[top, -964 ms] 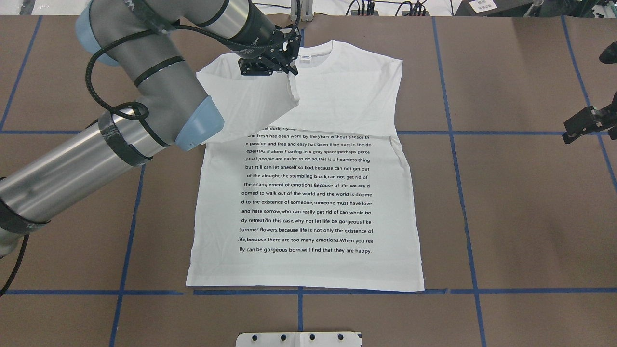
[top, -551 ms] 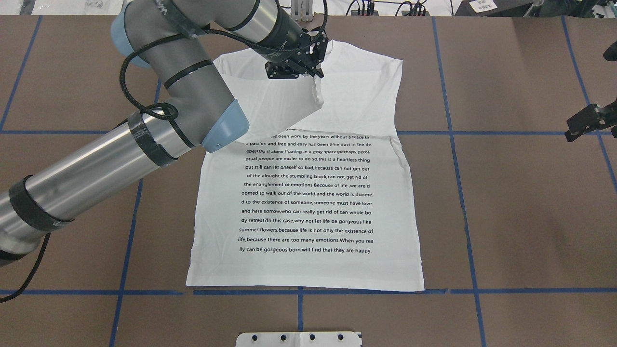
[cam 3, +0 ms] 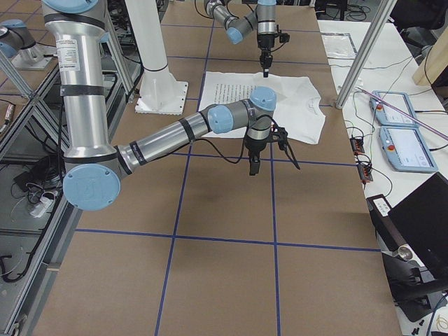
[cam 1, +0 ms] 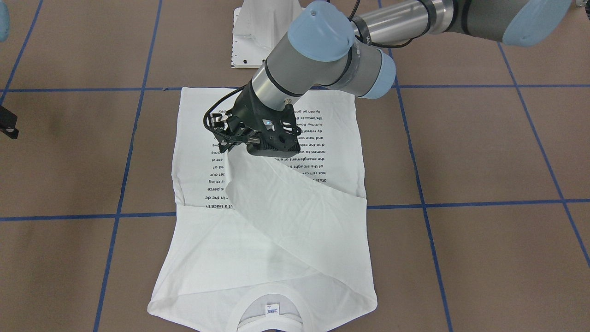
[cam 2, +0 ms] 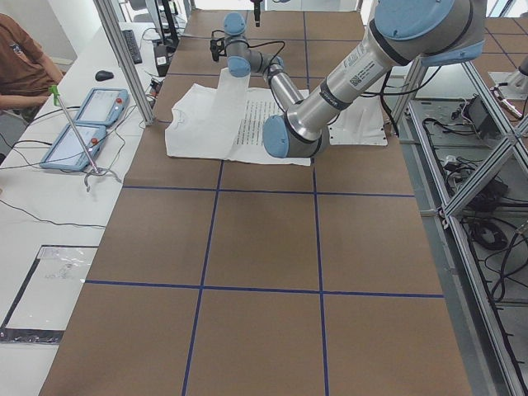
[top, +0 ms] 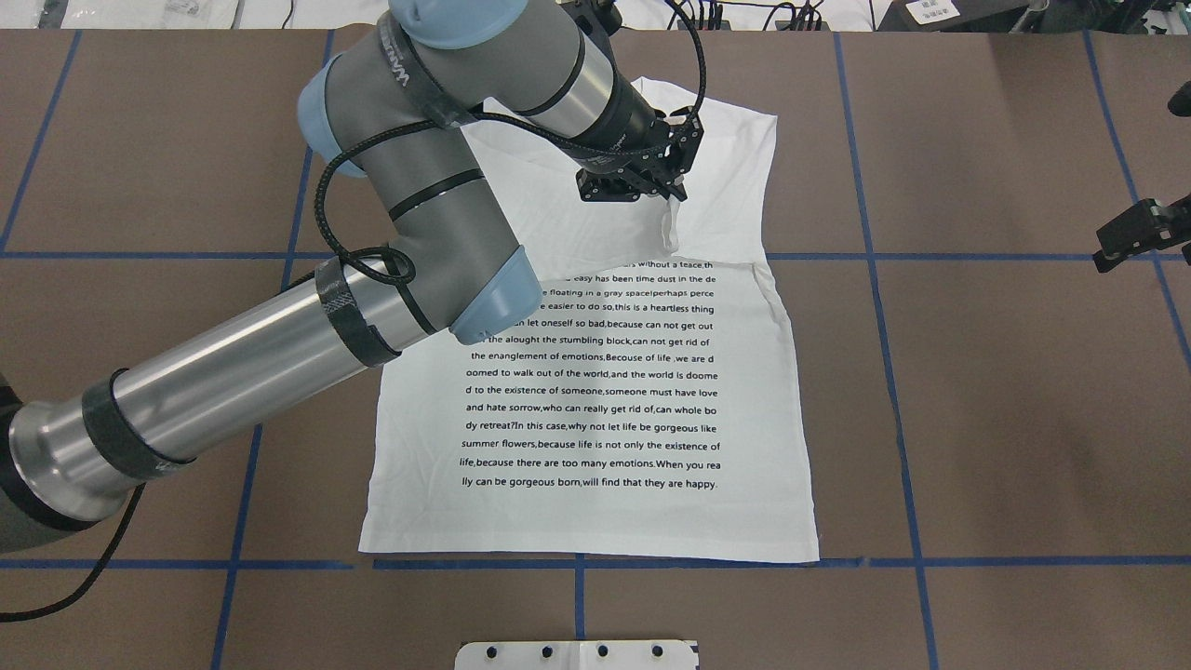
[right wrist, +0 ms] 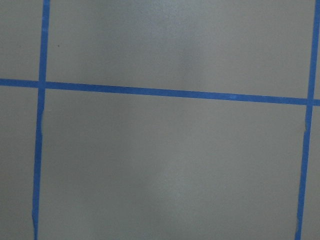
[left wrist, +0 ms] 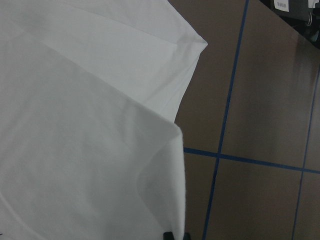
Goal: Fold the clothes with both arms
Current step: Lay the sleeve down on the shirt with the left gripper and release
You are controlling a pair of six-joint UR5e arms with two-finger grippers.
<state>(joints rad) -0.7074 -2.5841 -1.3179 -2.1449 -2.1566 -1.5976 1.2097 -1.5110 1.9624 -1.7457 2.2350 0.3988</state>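
Observation:
The white T-shirt (top: 595, 409) lies flat on the brown table with its printed text up and its collar (cam 1: 269, 299) at the far side from the robot. My left gripper (top: 672, 191) is shut on the cuff of the shirt's sleeve (top: 600, 233) and holds it lifted over the right part of the chest. The sleeve drapes diagonally across the chest (cam 1: 286, 193). In the left wrist view the shut fingertips (left wrist: 175, 235) pinch the cloth edge. My right gripper (top: 1140, 237) is open and empty, over bare table far right of the shirt.
The white pedestal base (cam 1: 262, 32) stands at the robot's side of the table, just behind the shirt's hem. Blue tape lines (top: 875, 256) cross the brown table. Tablets (cam 2: 82, 124) and an operator sit beyond the far edge.
My left gripper has carried the sleeve cuff to the right, from over the collar to the shirt's right chest, and a little toward the robot. The right gripper has hardly moved.

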